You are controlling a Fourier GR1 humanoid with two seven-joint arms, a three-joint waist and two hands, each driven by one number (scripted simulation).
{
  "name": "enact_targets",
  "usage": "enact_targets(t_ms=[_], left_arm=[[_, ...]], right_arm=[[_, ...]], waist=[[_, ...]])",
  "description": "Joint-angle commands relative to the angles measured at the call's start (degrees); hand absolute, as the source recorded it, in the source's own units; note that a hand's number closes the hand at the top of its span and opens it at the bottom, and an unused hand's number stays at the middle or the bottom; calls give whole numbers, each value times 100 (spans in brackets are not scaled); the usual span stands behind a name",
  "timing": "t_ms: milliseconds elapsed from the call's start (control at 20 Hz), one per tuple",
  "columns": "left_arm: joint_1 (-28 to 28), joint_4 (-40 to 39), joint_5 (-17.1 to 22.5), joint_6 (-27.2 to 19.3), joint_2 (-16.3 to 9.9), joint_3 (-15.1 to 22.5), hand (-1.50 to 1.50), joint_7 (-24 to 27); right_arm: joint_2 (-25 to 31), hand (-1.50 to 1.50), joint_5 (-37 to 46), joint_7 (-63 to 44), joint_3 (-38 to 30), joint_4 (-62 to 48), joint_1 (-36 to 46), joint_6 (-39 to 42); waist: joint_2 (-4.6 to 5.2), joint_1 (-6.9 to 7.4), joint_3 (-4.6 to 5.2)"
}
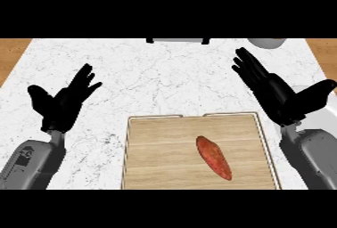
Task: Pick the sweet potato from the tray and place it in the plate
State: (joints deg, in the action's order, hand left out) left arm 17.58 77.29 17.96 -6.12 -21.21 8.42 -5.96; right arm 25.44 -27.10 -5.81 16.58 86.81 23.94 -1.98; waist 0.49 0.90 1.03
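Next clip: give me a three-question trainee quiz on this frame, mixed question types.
1. True or false: the reddish-orange elongated sweet potato lies on the light wooden rectangular tray.
2. Which hand is nearer the sweet potato: A) black left hand B) black right hand?
3. Fill in: both hands are ___, holding nothing.

Key: 1 true; 2 B; 3 open.

plate [327,116] mostly hidden behind right robot hand [280,95], tray [132,151] bottom cut off
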Motion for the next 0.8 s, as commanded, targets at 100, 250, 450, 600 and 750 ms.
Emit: enact_targets(t_ms=[100,250,450,600,750], left_arm=[[245,371,-344,275,-161,233,0,462],[665,786,-589,537,-287,479,0,744],[605,860,-588,793,-201,749,0,780],[517,771,-647,801,-212,762,0,866],[265,946,-770,652,-317,656,0,928]], right_arm=[[-214,-150,-491,-1436,1009,-1168,7,1075],[-314,-150,-879,-2396,1622,-1785,-301,1725],[481,-150,464,-2228,2743,-1457,967,3478],[392,-150,1265,-1803,3098,-1370,1781,3991],[63,-150,1415,-1614,3203,-1941,2298,4590]], waist=[[104,400,-99],[348,811,-113],[108,904,-96],[73,773,-106],[25,453,-108]])
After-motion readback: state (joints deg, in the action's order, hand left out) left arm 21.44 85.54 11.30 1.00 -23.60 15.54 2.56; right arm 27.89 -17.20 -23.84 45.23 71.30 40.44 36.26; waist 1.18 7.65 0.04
